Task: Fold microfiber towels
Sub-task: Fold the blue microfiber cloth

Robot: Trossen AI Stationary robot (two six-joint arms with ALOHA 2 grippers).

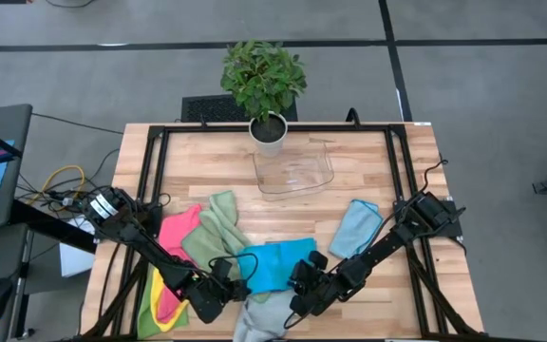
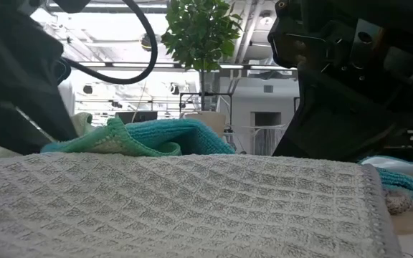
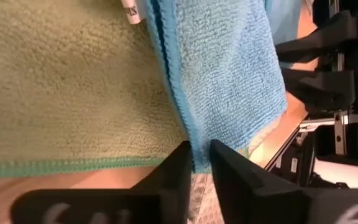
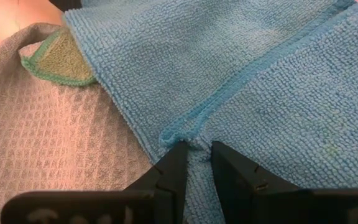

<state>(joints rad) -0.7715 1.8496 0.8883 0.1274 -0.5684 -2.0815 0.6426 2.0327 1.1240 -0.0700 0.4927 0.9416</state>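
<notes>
Grey waffle-weave cloth (image 1: 257, 323) lies at the near edge of the wooden slatted surface (image 1: 368, 166), filling the foreground of the low view. On top of it, the bright blue microfiber towel (image 1: 275, 263) sits mid-front, partly folded over itself. Left gripper (image 1: 218, 290) at the blue towel's left edge, fingers (image 3: 173, 180) narrow, pinching its hem, seen edge-on in the left wrist view. Right gripper (image 1: 302, 285) at the towel's right front corner, fingers (image 4: 169, 171) narrow, clamped on the stitched edge. Olive-green microfiber towel with teal edging (image 1: 218, 233) lies just left of the blue one, touching it, a corner poking from under the blue in the right wrist view. Pink microfiber towel (image 1: 177, 230) further left, overlapping a yellow microfiber towel (image 1: 157, 304) at the front-left corner. Light blue folded microfiber towel (image 1: 354, 228) on the right side, apart from the pile, beside the right arm. Further back, clear plastic tray (image 1: 297, 171) in the middle of the surface. At the far edge, leafy green plant in a white pot (image 1: 266, 90), just behind the tray.
</notes>
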